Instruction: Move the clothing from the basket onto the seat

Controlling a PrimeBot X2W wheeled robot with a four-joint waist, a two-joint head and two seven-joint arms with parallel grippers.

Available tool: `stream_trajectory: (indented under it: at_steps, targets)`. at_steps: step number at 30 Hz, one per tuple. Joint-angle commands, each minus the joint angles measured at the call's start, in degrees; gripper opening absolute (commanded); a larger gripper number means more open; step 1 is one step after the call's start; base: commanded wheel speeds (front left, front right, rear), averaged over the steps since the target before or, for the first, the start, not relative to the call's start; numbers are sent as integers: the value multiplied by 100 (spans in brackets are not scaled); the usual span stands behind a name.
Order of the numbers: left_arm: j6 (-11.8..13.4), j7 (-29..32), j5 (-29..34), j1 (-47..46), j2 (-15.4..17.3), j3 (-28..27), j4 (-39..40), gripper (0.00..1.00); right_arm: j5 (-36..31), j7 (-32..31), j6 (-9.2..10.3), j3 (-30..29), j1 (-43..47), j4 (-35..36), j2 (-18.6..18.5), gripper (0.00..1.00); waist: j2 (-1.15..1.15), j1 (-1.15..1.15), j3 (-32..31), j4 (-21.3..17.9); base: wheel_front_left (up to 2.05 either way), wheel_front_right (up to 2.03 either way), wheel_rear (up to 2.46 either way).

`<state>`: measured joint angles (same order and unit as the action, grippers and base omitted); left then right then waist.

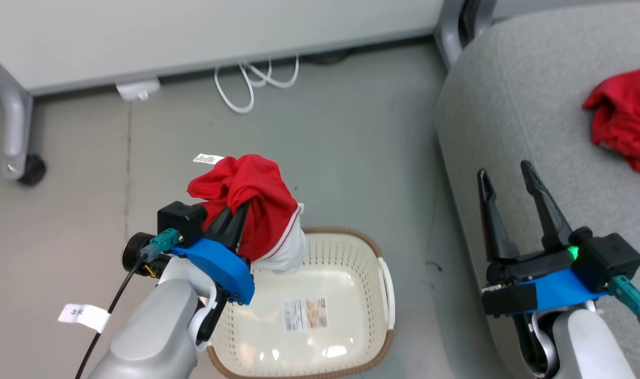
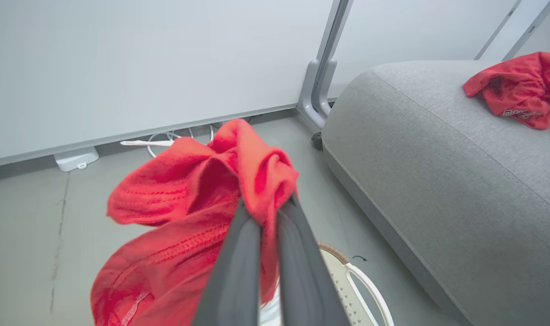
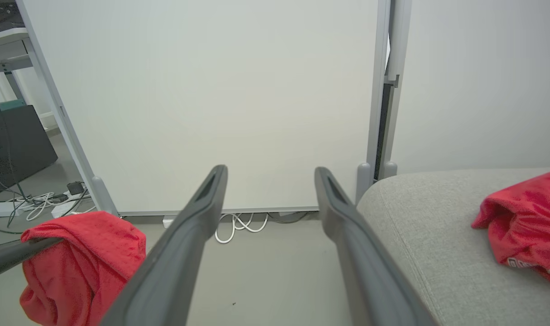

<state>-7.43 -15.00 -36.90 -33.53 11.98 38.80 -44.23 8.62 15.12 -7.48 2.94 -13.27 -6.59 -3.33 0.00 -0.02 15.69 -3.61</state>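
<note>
Lifted above the far left corner of the basket (image 1: 373, 247): one red garment (image 1: 251, 192) of the clothing, bunched up, w/ a white panel (image 1: 291, 252) and thin white stripe hanging at its lower edge, just over the brown rim. Pinched tight in the left gripper (image 1: 235, 216), clamped fully closed on a fold of the fabric. Close-up from the left wrist: cloth spilling over both dark fingers (image 2: 238, 253). Underneath, on the grey floor (image 1: 351, 131): the cream basket, w/ a printed label (image 1: 305, 314) on its bottom. To the right, near the basket but apart from it: the seat (image 1: 509, 105), a big grey cushion, w/ a second red garment (image 1: 625, 121) crumpled on top, small logo (image 2: 519, 113) legible from the left wrist. Hovering over the seat's near edge: the right gripper (image 1: 504, 171), fingers spread wide, gripping nothing. Bkgd: pale partition panel (image 1: 193, 31) on grey legs, white cable (image 1: 251, 84) looped on the floor beneath.
</note>
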Motion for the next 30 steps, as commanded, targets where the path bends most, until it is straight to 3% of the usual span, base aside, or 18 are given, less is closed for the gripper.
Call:
stream_trajectory:
  at_steps: [1,8,21,30]
  targets:
    - [-1,-26,126,115,-17,-105,118,0,12,4,-3,2,119,-26,-27,100,0,2,-485,73,0,0,0]
    - [-3,-27,728,280,-128,-424,843,0,57,4,-3,3,397,-77,-21,100,0,2,-990,60,0,0,0]
    - [-3,-26,1023,-264,-91,135,1775,0,112,4,-3,-52,776,-94,5,100,0,2,-1490,23,0,0,0]
    - [-4,-26,971,-327,-27,390,1954,0,183,4,-3,24,803,25,-82,100,0,2,-1554,42,0,0,0]
